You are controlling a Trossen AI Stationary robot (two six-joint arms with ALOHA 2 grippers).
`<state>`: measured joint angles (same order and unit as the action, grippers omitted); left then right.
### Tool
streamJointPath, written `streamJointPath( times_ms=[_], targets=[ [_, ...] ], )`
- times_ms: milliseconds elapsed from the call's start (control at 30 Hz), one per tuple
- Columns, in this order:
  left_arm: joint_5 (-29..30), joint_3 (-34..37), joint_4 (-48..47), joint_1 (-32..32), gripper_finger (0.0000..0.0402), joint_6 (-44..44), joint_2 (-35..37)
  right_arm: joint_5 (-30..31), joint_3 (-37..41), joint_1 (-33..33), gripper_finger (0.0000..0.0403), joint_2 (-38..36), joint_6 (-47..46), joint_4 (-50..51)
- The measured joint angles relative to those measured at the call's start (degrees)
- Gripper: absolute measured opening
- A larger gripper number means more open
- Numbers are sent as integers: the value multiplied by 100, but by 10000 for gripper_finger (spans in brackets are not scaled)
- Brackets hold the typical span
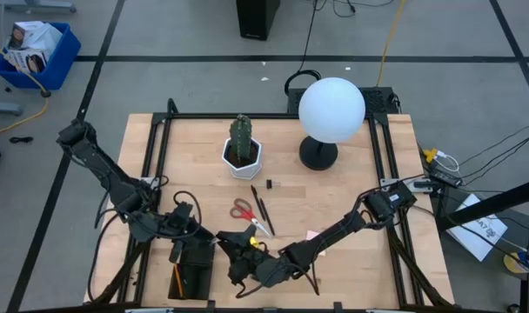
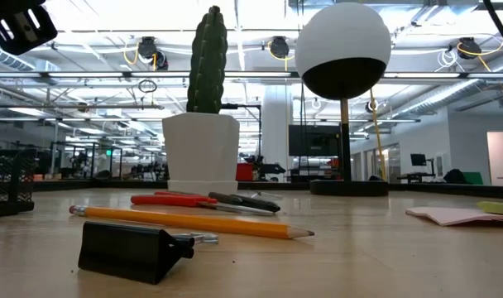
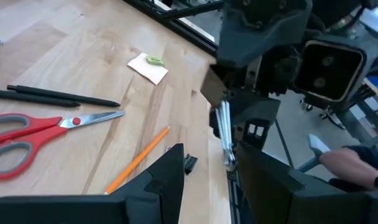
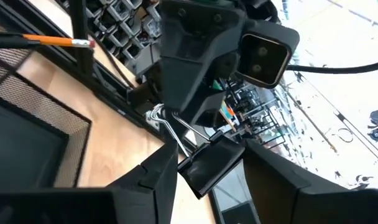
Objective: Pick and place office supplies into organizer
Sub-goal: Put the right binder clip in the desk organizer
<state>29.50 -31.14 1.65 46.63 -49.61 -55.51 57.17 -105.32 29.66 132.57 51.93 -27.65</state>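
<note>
Risks first, L to R. Your left gripper [image 3: 209,155] hovers by the organizer [image 1: 193,271] at the near-left counter edge, fingers spread around the wire handles [image 3: 223,130] of the clip [image 4: 211,171]. Can't tell if they touch the wire yet. If the left closes off-centre, the thin wire may slip out sideways. If the right lets go before the left has a firm pinch, the clip drops on the counter or off the front edge, which is just beside it. The two wrists sit v. close, nose to nose, so any lunge could knock them together.

The right gripper [image 4: 211,149] pinches the clip's black body and holds it in the air between the two arms, just right of the organizer.

The clip itself is a small black folded body with two shiny wire loops pointing at the left arm: springy and smooth, easy to twist in a grip.

The organizer is black mesh w/ one pencil inside [image 1: 176,280]. The scissors [image 1: 241,209], pens [image 1: 264,209] and pad [image 3: 147,67] lie loose mid-counter.
</note>
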Motion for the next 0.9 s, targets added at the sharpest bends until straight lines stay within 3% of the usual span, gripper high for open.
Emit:
streamJointPath(
  times_ms=[567,900],
  targets=[
    [-271,0,-14,-306,152,-19,-344,-185,0,-111,157,0,278,-78],
    [-306,-2,550,-188,152,329,-330,-179,0,-56,157,2,123,89]
  ],
)
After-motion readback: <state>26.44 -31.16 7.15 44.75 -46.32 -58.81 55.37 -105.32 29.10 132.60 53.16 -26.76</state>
